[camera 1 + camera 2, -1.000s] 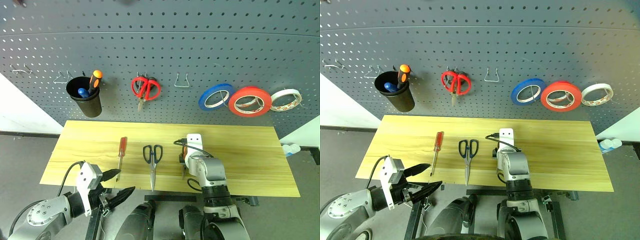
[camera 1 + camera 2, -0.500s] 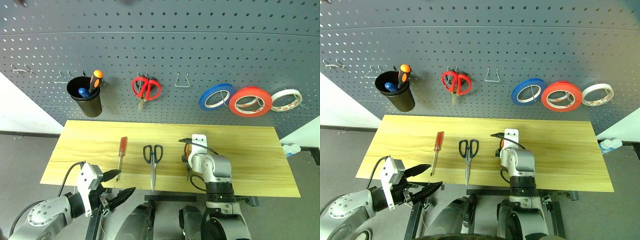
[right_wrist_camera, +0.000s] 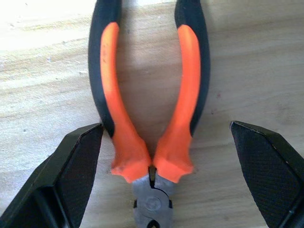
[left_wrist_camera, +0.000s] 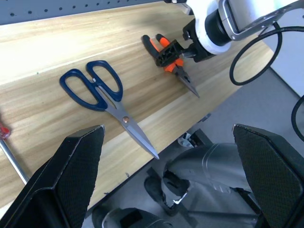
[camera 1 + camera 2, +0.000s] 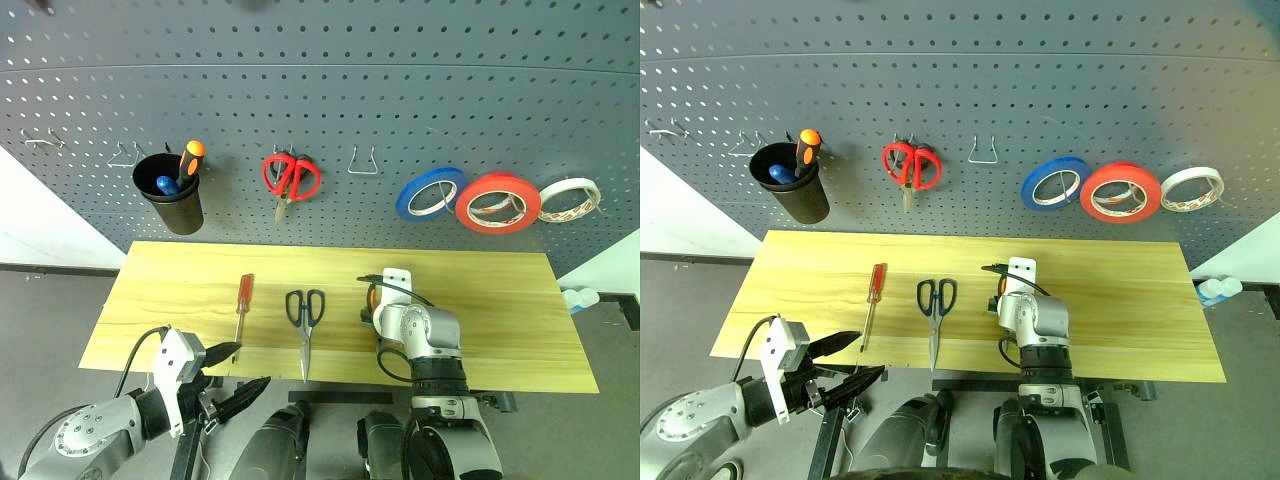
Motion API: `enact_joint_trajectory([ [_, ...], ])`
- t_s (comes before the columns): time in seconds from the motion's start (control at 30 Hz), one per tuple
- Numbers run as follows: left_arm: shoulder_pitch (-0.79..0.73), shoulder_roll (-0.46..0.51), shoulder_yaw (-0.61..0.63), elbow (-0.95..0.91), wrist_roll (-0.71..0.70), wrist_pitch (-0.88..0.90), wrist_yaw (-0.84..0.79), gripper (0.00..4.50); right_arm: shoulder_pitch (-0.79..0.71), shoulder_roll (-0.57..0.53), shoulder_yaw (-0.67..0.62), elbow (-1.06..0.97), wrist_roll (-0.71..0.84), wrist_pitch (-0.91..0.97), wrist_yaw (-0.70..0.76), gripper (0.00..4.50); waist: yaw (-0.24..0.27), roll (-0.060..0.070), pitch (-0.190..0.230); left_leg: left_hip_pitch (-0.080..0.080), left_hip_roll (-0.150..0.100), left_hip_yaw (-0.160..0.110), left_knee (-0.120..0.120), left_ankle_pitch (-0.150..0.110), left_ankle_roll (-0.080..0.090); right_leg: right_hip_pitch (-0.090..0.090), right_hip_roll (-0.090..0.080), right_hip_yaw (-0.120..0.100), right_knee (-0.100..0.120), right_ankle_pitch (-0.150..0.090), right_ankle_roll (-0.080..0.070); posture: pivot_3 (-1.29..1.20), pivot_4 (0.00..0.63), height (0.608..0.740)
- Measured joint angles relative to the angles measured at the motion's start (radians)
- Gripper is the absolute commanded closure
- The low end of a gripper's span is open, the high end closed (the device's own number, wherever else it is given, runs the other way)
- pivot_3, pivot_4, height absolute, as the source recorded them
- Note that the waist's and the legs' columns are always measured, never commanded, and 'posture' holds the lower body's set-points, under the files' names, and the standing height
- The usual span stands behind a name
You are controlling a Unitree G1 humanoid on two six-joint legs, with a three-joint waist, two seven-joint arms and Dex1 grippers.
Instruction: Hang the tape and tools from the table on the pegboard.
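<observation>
R gripper [image 3: 156,142] hangs over pliers [image 3: 149,109] on table [image 5: 500,300], jaws wide & empty, straddling handles to grab. L gripper [image 5: 232,372] open, idle at table edge. Tape [image 5: 498,202] already on pegboard [image 5: 400,90]; screwdriver [image 5: 243,300], scissors [image 5: 305,318] wait.

1. This is a workshop or tool-bench corner.
2. A dark grey pegboard [image 5: 320,90] with rows of holes and metal hooks fills the wall from 10 to 2 o'clock.
3. On it hang red-handled scissors [image 5: 291,179], a black cup [image 5: 170,196] of tools, and blue [image 5: 431,193], red [image 5: 498,202] and white tape rolls [image 5: 570,200].
4. Below stands a light wooden table [image 5: 500,300] bearing a screwdriver [image 5: 242,306], scissors [image 5: 305,320] and pliers [image 4: 172,58].
5. The floor [image 5: 50,310] at 8 o'clock is plain grey.
</observation>
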Motion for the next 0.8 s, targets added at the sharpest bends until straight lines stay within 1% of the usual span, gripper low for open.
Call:
enact_joint_trajectory([
  [0.1, 0.003, 0.000, 0.000, -0.001, 0.000, 0.000, 0.006, 0.00, 0.000, 0.000, 0.008, 0.004, 0.011, -0.004, -0.005, 0.59, 0.000, 0.000, 0.000, 0.000, 0.000, 0.000, 0.000, 0.000, 0.000, 0.000, 0.000, 0.000, 0.000, 0.000, 0.000, 0.08, 0.247, 0.718],
  [0.23, 0.006, -0.001, 0.000, -0.008, 0.000, 0.000, 0.010, 0.00, 0.000, 0.000, 0.024, 0.008, 0.030, -0.002, -0.011, 1.92, 0.003, 0.000, 0.000, 0.000, 0.000, 0.000, 0.000, 0.000, 0.000, 0.000, 0.000, 0.000, 0.000, 0.000, 0.000, 0.08, 0.247, 0.718],
  [0.27, 0.006, -0.001, 0.000, -0.011, 0.000, 0.000, 0.010, 0.00, 0.000, 0.000, 0.027, 0.009, 0.033, -0.001, -0.012, 2.22, 0.003, 0.000, 0.000, 0.000, 0.000, 0.000, 0.000, 0.000, 0.000, 0.000, 0.000, 0.000, 0.000, 0.000, 0.000, 0.08, 0.247, 0.718],
  [0.3, 0.006, -0.001, 0.000, -0.013, 0.000, 0.000, 0.010, 0.00, 0.000, 0.000, 0.029, 0.009, 0.038, 0.000, -0.014, 2.39, 0.004, 0.000, 0.000, 0.000, 0.000, 0.000, 0.000, 0.000, 0.000, 0.000, 0.000, 0.000, 0.000, 0.000, 0.000, 0.08, 0.247, 0.718],
  [0.57, 0.002, -0.002, 0.000, -0.014, 0.000, 0.000, 0.011, 0.00, 0.000, 0.000, 0.030, 0.010, 0.052, -0.002, -0.029, 2.39, 0.003, 0.000, 0.000, 0.000, 0.000, 0.000, 0.000, 0.000, 0.000, 0.000, 0.000, 0.000, 0.000, 0.000, 0.000, 0.08, 0.243, 0.718],
  [0.8, -0.024, -0.002, -0.001, -0.002, 0.001, 0.000, 0.011, 0.00, 0.000, -0.001, 0.039, 0.013, 0.058, -0.007, -0.029, 2.39, 0.002, 0.000, 0.000, 0.000, 0.000, 0.000, 0.000, 0.000, 0.000, 0.000, 0.000, 0.000, 0.000, 0.000, 0.000, 0.07, 0.223, 0.718],
])
